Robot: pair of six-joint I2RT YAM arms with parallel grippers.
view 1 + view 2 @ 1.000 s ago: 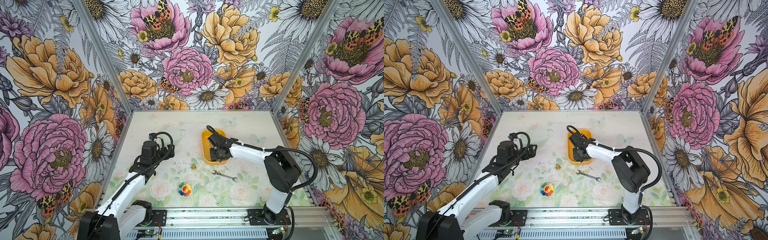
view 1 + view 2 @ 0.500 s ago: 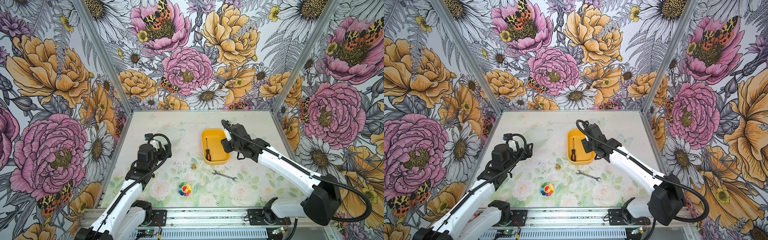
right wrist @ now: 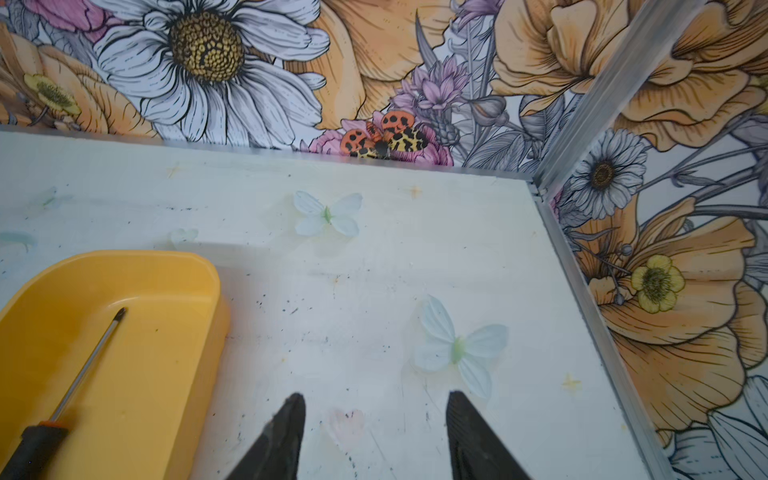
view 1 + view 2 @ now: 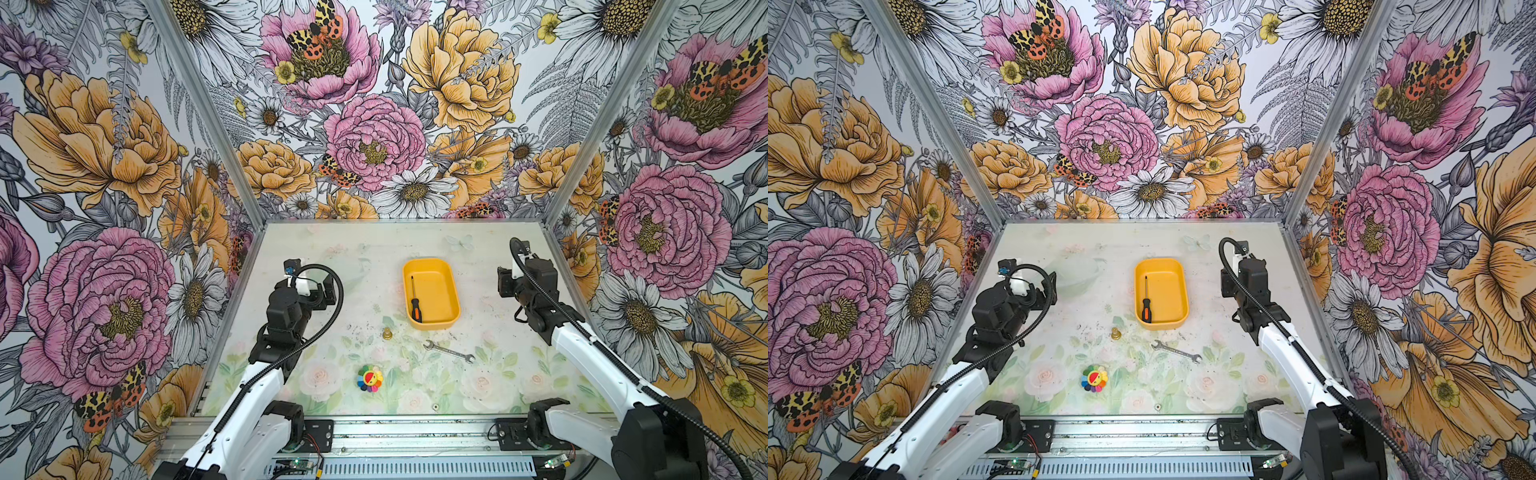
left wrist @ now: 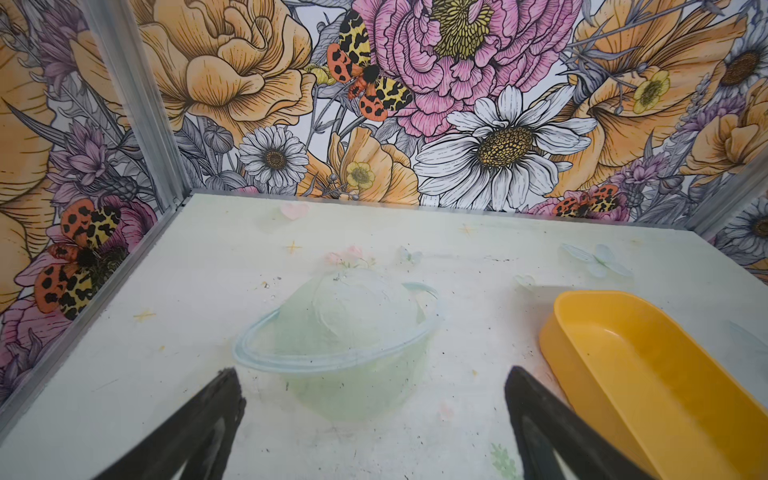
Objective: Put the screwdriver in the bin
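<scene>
The screwdriver (image 4: pixel 415 300) is lying inside the bin (image 4: pixel 440 286) along its left wall (handle toward the robot), bin sitting on the bench (image 4: pixel 365 257). The left gripper (image 5: pixel 371 374) and right gripper (image 3: pixel 376 397) are hovering, jaws apart, both empty.

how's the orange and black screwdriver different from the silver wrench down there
The small screwdriver with the orange-and-black handle lies inside the shallow yellow plastic bin; the silver open-ended wrench lies on the table outside it. The screwdriver has a thin dark shaft and coloured handle; the wrench is bare metal throughout. The screwdriver runs front to back; the wrench lies nearly crosswise. Both lie flat, unheld.
</scene>
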